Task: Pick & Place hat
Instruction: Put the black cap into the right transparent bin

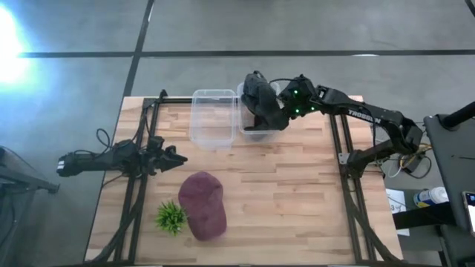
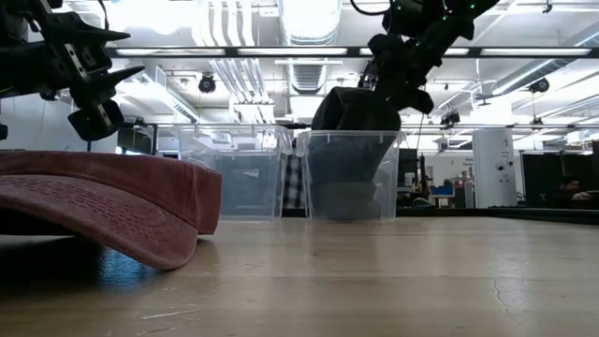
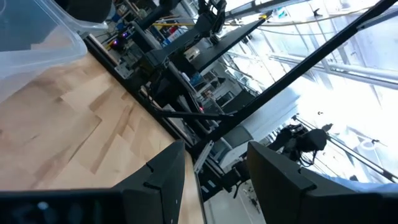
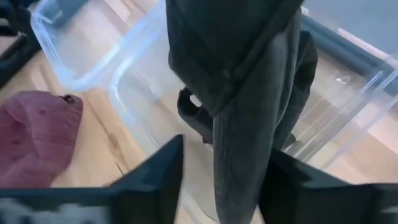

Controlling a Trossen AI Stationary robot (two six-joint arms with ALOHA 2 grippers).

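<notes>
The right gripper [image 1: 261,111] is clenching a dark hat [image 4: 249,81] and is holding it over the right-hand clear bin [image 2: 351,173], the cloth hanging partly inside the rim. In the right wrist view the fabric is drooping between the fingers in long folds, so the hat is judged soft, light and limp; it is likely to sag and swing rather than keep its shape. A pinch on a gathered fold of the crown is serving here; the brim, judged the stiffer part, would give a firmer hold.

A second clear bin [image 1: 211,117] is standing just beside the first. A maroon cap [image 1: 203,205] is lying on the wooden table [image 1: 297,200] near its front, with a small green plant [image 1: 171,216] just beside it.

The left gripper [image 1: 177,158] is waiting at the table's left, above the surface, its fingers [image 3: 158,180] standing apart and holding nothing.
</notes>
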